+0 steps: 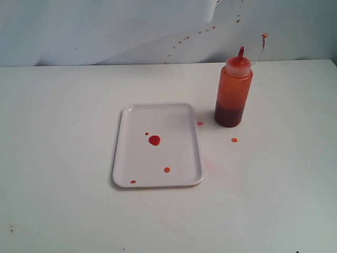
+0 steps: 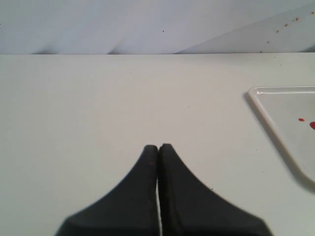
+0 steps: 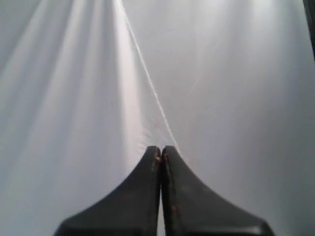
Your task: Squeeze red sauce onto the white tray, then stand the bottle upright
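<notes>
Exterior view gives me the bottle (image 1: 233, 92) upright on the surface (image 1: 63, 158), just beside the white tray (image 1: 179, 126) carrying red sauce (image 1: 154, 140) drops; my left claw (image 2: 158, 147) and right claw (image 3: 161, 149) are pinched together, empty.

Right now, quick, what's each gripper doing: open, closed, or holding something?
Left gripper: closed, holding nothing.
Right gripper: closed, holding nothing.

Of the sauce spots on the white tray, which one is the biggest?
The round red blob near the middle of the white tray; the speck beside it and the two drops nearer the rim are far smaller.
</notes>
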